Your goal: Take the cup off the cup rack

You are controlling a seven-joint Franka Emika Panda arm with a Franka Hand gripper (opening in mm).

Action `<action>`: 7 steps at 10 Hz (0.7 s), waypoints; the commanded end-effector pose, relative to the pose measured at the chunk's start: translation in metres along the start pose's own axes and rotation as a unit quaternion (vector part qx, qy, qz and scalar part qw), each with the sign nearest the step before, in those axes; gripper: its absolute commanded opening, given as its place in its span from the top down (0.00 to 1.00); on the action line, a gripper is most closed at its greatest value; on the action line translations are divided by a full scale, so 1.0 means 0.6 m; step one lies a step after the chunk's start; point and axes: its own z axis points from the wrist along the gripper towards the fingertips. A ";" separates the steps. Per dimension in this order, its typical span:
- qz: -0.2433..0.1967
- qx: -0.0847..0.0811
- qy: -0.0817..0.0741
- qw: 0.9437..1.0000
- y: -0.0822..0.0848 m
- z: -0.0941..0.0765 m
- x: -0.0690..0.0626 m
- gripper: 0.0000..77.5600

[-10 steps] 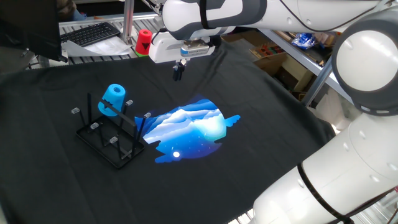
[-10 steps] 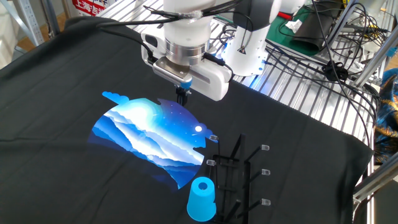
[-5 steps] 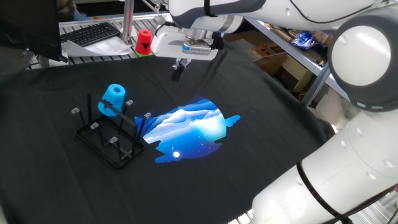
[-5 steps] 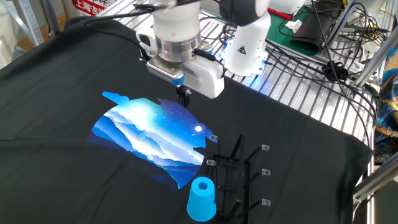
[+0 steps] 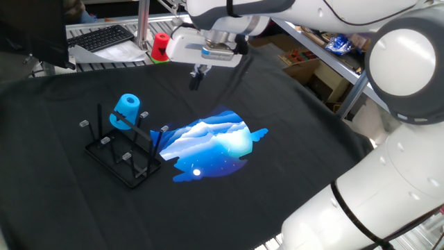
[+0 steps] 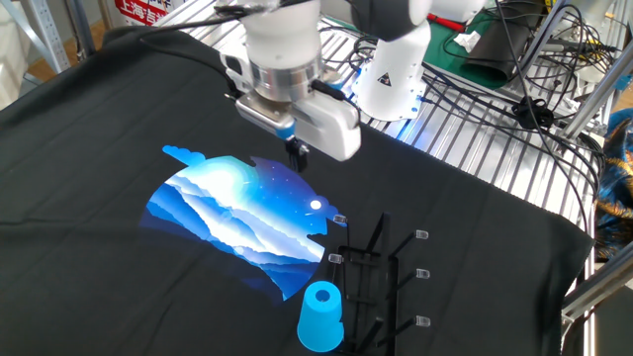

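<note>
Reaching the cup (image 5: 127, 108) means carrying your gripper (image 5: 195, 80) down and across to the left in the one fixed view, since it hangs high over the far part of the black cloth (image 5: 291, 139), well apart from the cup rack (image 5: 123, 154). You can see its fingers pressed together, holding nothing. The cup sits mouth-down and tilted on a peg at the rack's far left, so its long axis leans.
</note>
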 end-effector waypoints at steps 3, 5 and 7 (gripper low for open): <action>0.003 0.029 0.002 1.000 0.043 -0.014 -0.024 1.00; 0.004 0.029 0.002 1.000 0.053 -0.018 -0.034 1.00; 0.005 0.034 0.002 0.999 0.063 -0.022 -0.045 1.00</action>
